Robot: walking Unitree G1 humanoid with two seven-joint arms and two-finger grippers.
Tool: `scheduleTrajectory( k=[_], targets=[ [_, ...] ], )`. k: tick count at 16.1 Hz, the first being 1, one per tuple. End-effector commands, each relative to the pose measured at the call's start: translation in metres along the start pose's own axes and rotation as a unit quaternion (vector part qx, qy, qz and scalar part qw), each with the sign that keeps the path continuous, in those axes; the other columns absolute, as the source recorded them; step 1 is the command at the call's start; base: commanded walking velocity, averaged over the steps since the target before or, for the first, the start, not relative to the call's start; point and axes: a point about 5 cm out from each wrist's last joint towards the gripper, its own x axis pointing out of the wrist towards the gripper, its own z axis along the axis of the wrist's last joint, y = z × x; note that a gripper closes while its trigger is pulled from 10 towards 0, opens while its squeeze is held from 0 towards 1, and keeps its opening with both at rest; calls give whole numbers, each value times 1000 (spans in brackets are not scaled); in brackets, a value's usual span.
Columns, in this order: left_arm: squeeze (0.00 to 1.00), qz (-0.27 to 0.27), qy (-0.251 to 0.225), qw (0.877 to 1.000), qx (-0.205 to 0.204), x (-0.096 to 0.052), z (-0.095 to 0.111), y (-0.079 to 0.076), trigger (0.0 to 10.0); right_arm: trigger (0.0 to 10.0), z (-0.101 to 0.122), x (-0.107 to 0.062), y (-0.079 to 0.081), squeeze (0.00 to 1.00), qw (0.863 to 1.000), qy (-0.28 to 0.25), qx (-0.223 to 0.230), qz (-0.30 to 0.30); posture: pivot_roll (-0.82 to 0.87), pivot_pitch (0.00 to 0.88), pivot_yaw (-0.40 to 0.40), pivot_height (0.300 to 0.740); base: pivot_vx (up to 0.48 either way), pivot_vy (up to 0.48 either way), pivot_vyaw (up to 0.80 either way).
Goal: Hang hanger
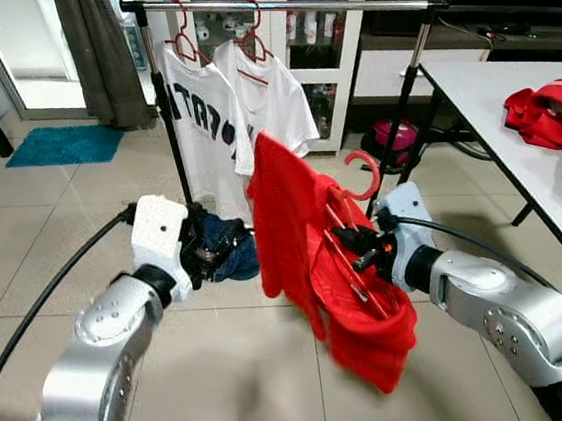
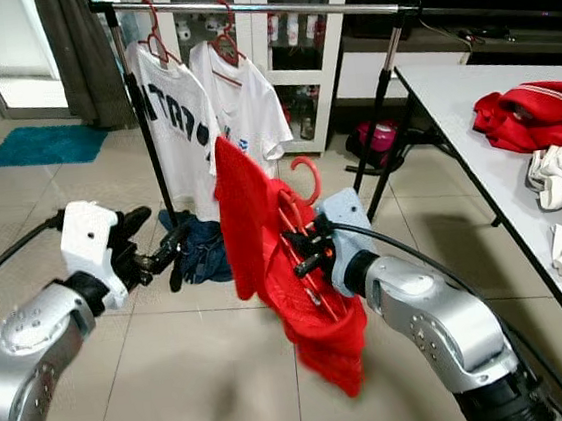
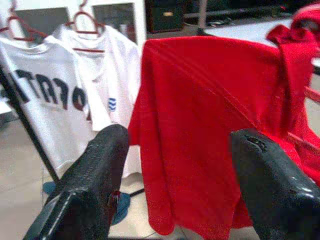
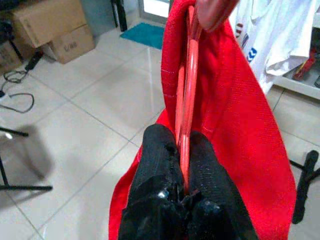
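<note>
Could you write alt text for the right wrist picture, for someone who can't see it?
The right gripper, jaws shut, pinches a red plastic hanger draped with a red shirt above a pale tiled floor. Cardboard boxes and a teal mat lie beyond, white T-shirts alongside.

Large black letters across the white T-shirt (image 1: 200,128), upper centre of frame, seen reversed and not legible. Small blue logo, unreadable, on neighbouring white T-shirt (image 3: 117,85).

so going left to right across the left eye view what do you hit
teal mat → left gripper → red shirt on its red hanger → right gripper → white table → red clothes
</note>
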Motion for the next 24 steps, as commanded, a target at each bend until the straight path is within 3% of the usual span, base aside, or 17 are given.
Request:
scheduleTrajectory(
  k=[1,2,3,5,6,7,9,11,12,13,16,18,19,20,21,23,24],
  targets=[
    [0,-14,-3,1000,14,4,3,0,10000,10000,13,-2,2,0,1000,-15,-25,6,-81,0,-41,740,0,0,0],
    [0,-14,-11,1000,7,5,6,5,10000,10000,17,-3,1,0,999,-14,-37,1,-83,0,-37,740,0,0,0],
    [0,-43,-25,999,-17,11,11,0,10000,10000,19,-2,0,0,999,-11,-45,-4,-85,0,-33,740,0,0,0],
    [0,-133,-67,981,-126,21,18,-19,10000,10000,23,-1,5,0,998,-3,-57,1,-87,0,-33,740,0,0,0],
    [0,-155,-70,974,-149,23,18,-22,10000,10000,25,-1,7,0,998,-1,-62,5,-92,0,-27,740,0,0,0],
    [0,-164,-68,973,-151,26,17,-22,10000,10000,27,-1,9,0,998,-1,-65,9,-92,0,-27,740,0,0,0],
    [0,-152,-48,983,-96,35,10,-14,10000,10000,34,-2,16,0,997,-5,-77,24,-107,0,-8,740,0,0,0],
    [0,-132,-77,986,-63,26,22,4,10000,10000,34,-9,14,0,996,-7,-80,27,-114,0,2,740,0,0,0],
    [271,-130,-89,985,-70,19,28,12,10000,10000,33,-13,11,0,996,-5,-81,26,-114,0,1,740,0,0,0],
    [1000,-116,-94,987,-65,12,31,23,10000,10000,33,-16,8,0,996,-3,-80,29,-111,0,0,740,0,0,0],
    [1000,-18,-58,998,-16,-10,20,76,10000,10000,38,-29,8,0,992,-8,-79,94,-98,0,-13,740,0,0,0],
    [984,14,-30,999,-13,-12,9,85,10000,10000,42,-33,7,0,989,-12,-83,118,-93,0,-16,740,0,0,0],
    [0,23,-20,999,-20,-10,3,84,10000,10000,44,-35,6,0,988,-14,-85,127,-93,0,-16,740,0,0,0],
    [0,23,-20,999,-30,-8,0,81,10000,10000,47,-36,8,0,987,-19,-85,137,-93,0,-16,740,0,0,0],
    [0,13,-23,999,-40,-6,-3,77,9137,10000,49,-38,10,0,985,-25,-84,150,-93,0,-16,740,0,0,0],
    [0,-19,-27,998,-49,2,-8,70,0,10000,52,-42,16,0,980,-31,-84,177,-95,0,-21,740,0,0,0],
    [0,-34,-25,998,-50,7,-9,68,0,10000,52,-43,18,0,978,-32,-87,185,-98,0,-18,740,0,0,0]
  ],
)
